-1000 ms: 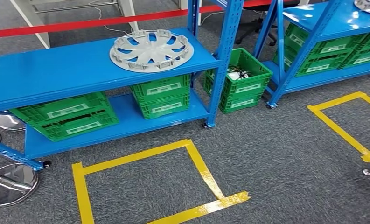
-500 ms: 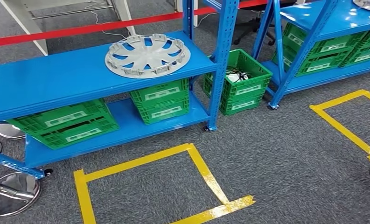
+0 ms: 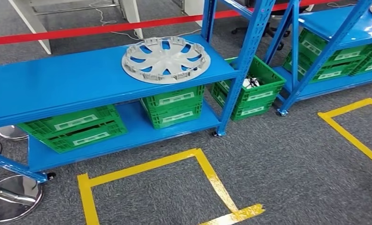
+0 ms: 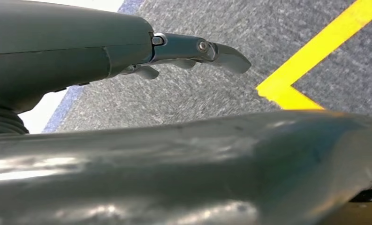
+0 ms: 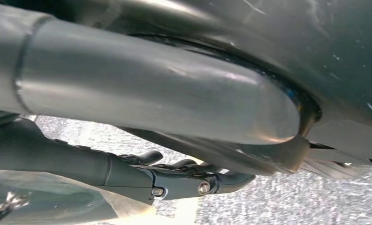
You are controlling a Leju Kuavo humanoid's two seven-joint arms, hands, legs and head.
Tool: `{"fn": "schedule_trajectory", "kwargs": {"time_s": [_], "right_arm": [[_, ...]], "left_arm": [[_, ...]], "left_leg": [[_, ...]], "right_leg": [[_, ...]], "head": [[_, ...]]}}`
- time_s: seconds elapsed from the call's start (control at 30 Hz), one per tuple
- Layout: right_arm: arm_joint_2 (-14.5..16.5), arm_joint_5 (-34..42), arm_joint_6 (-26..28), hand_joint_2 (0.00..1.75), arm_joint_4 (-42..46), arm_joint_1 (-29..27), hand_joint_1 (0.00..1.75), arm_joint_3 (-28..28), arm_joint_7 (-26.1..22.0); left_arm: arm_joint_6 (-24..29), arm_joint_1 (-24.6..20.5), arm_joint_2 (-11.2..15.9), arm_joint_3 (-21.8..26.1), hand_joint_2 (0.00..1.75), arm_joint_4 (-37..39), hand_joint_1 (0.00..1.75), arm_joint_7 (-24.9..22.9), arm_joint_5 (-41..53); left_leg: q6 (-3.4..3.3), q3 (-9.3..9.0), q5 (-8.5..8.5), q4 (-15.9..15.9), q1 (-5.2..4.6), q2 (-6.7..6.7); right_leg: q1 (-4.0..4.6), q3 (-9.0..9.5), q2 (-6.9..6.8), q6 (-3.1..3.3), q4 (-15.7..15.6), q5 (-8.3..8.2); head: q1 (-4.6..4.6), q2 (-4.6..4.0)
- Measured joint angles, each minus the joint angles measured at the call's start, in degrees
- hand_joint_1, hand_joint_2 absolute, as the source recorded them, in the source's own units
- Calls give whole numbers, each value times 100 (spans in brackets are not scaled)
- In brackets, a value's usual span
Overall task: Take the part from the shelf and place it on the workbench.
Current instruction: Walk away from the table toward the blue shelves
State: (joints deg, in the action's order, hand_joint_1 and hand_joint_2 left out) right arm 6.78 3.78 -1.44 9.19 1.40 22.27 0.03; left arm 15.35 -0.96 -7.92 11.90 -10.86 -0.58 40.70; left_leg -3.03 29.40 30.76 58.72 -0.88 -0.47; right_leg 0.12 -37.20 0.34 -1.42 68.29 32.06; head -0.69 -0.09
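On the blue shelf [image 3: 80,77], the grey wheel cover [image 3: 165,59] is lying near the upright; both empty hands [image 4: 193,51] [image 5: 184,180] are hanging with fingers loosely extended above carpet.

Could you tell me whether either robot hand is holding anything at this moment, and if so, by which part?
Nothing is held. The left robot hand and right robot hand hang over the carpet; the wheel cover lies untouched on the shelf.

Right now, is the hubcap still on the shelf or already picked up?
On the shelf: the grey hubcap lies flat on the blue top shelf, no hand touching it.
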Motion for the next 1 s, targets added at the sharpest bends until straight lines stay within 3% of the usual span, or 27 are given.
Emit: {"fn": "schedule_trajectory", "kwargs": {"time_s": [0.07, 0.13, 0.23, 0.3, 0.37, 0.4, 0.43, 0.47, 0.53, 0.57, 0.6, 0.7, 0.77, 0.8, 0.87, 0.9, 0.93, 0.97, 1.0], "right_arm": [[1, -2, -16, 0, -1, -3, 0, 0, 16], [2, -4, -33, 0, 0, -16, 0, 0, 21], [14, -12, -46, 0, 11, -24, 0, 0, 16], [23, -16, -46, 0, 17, -22, 0, 0, 25], [21, -17, -46, 0, 16, -30, 0, 0, 33], [21, -17, -46, 0, 15, -36, 0, 0, 34], [20, -17, -45, 0, 15, -40, 0, 0, 36], [20, -17, -45, 0, 15, -45, 0, 0, 39], [15, -16, -43, 0, 12, -54, 0, 0, 47], [11, -16, -43, 0, 9, -58, 0, 0, 52], [7, -16, -42, 0, 5, -57, 0, 0, 55], [2, -17, -40, 0, 2, -50, 0, 0, 56], [1, -17, -40, 0, 3, -53, 0, 0, 54], [0, -17, -40, 0, 4, -50, 0, 0, 49], [0, -16, -40, 0, 4, -37, 0, 0, 24], [0, -16, -40, 0, 5, -23, 0, 0, 14], [0, -16, -42, 0, 6, -11, 0, 0, 9], [0, -16, -43, 0, 7, 0, 0, 0, 10], [0, -17, -45, 0, 8, 8, 0, 0, 16]], "left_arm": [[-3, -3, -3, 2, 0, 3, 0, 5, 9], [-10, -12, -4, 3, 0, 6, 0, 9, 19], [-13, -26, 4, 4, 0, 5, 0, 10, 30], [-10, -31, 15, 4, 0, 4, 0, 10, 32], [-9, -25, 15, 4, 0, 4, 0, 10, 32], [-9, -17, 16, 4, 0, 4, 0, 10, 32], [-10, -8, 19, 4, 0, 4, 0, 10, 32], [-10, -1, 21, 4, 0, 4, 0, 10, 33], [-11, 5, 21, 4, 0, 7, 0, 10, 36], [-12, 4, 18, 4, 0, 9, 0, 10, 37], [-13, -3, 18, 4, 0, 11, 0, 10, 39], [-14, -12, 23, 5, 0, 13, 0, 14, 43], [-13, 0, 22, 9, 0, 13, 0, 20, 44], [-12, -4, 22, 10, 0, 13, 0, 22, 45], [-12, -16, 21, 10, 0, 13, 0, 25, 46], [-12, -17, 21, 11, 0, 13, 0, 25, 45], [-12, -11, 22, 11, 0, 13, 0, 25, 45], [-12, -4, 22, 12, 0, 13, 0, 25, 45], [-13, 1, 21, 13, 0, 13, 0, 26, 45]], "left_leg": [[17, -77, 97, 10, -47, -19], [54, -80, 146, 7, -65, -23], [135, -91, 239, 76, -71, -15], [231, 132, 459, 549, -39, -8], [316, 590, 687, 1307, 40, -3], [348, 781, 691, 1558, 79, -2], [378, 882, 561, 1598, 113, -1], [404, 876, 310, 1410, 142, 1], [444, 691, -234, 735, 167, 8], [438, 586, -363, 460, 159, 11], [404, 519, -369, 301, 146, 11], [242, 427, -217, 169, 131, 2], [148, 324, -197, 91, 148, 8], [102, 275, -184, 61, 153, 13], [37, 222, -135, 53, 128, 21], [18, 188, -102, 53, 113, 21], [7, 138, -62, 53, 98, 18], [2, 73, -16, 53, 86, 9], [4, -3, 36, 53, 75, -2]], "right_leg": [[39, 226, -5, 85, -600, -312], [56, 345, 6, 119, -792, -287], [3, 447, 17, 149, -906, -260], [-45, 548, -10, 175, -968, -231], [-66, 627, -25, 184, -981, -168], [-78, 670, -20, 176, -981, -129], [-94, 726, -11, 157, -981, -84], [-115, 796, 1, 129, -981, -35], [-146, 926, 16, 57, -988, 73], [-151, 960, 22, 21, -991, 117], [-147, 967, 24, -11, -996, 149], [-144, 994, 23, -106, -1062, 194], [-135, 951, 21, -150, -894, 317], [-122, 808, 21, -155, -618, 441], [-82, 309, 20, -144, 186, 701], [-64, 76, 20, -134, 498, 732], [-48, -70, 20, -118, 623, 642], [-36, -105, 20, -96, 521, 427], [-28, -43, 17, -69, 219, 127]], "head": [[9, 0], [26, 0], [44, 1], [67, 2], [79, 2], [80, 2], [79, 2], [79, 2], [85, 2], [103, 1], [112, 1], [114, 0], [99, 0], [80, 0], [60, 0], [57, 0], [58, 0], [57, 0], [57, 0]]}}
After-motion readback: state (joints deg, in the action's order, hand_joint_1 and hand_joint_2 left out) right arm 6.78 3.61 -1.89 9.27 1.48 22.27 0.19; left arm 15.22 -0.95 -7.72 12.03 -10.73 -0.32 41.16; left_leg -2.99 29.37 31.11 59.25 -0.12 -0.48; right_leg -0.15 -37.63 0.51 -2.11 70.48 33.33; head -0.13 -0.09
